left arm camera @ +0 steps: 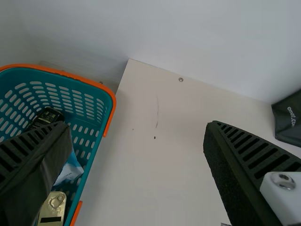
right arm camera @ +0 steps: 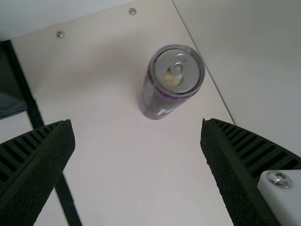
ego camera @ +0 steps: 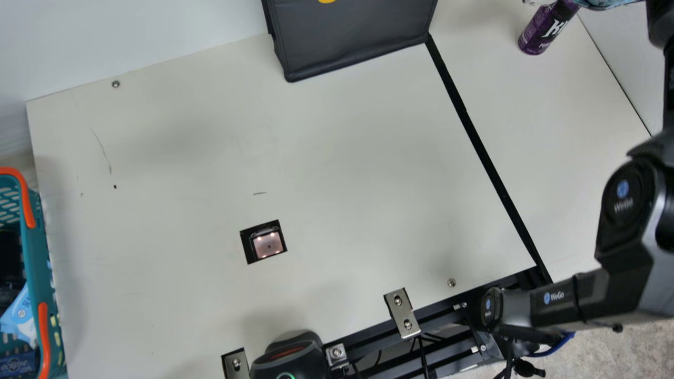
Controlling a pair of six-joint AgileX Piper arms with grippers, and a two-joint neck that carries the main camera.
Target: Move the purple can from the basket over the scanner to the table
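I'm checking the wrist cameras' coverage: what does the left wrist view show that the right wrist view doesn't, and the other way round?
Left wrist view, not right: the teal basket with items inside, and a thin line marked on the table.
Right wrist view, not left: the can, upright, and the black strip.
Both: the table, screws and apparently the dark bag.

- Can: purple, white lettering, silver top
- Basket: teal, slotted pattern, orange handles
- Table: cream, dark specks
- Strip: black
- Bag: charcoal, yellow mark
- Scanner: black, green ring, red-orange stripe
- Window: pinkish, black surround
- Right arm: black and grey, blue-and-white logos
- Floor: mottled beige
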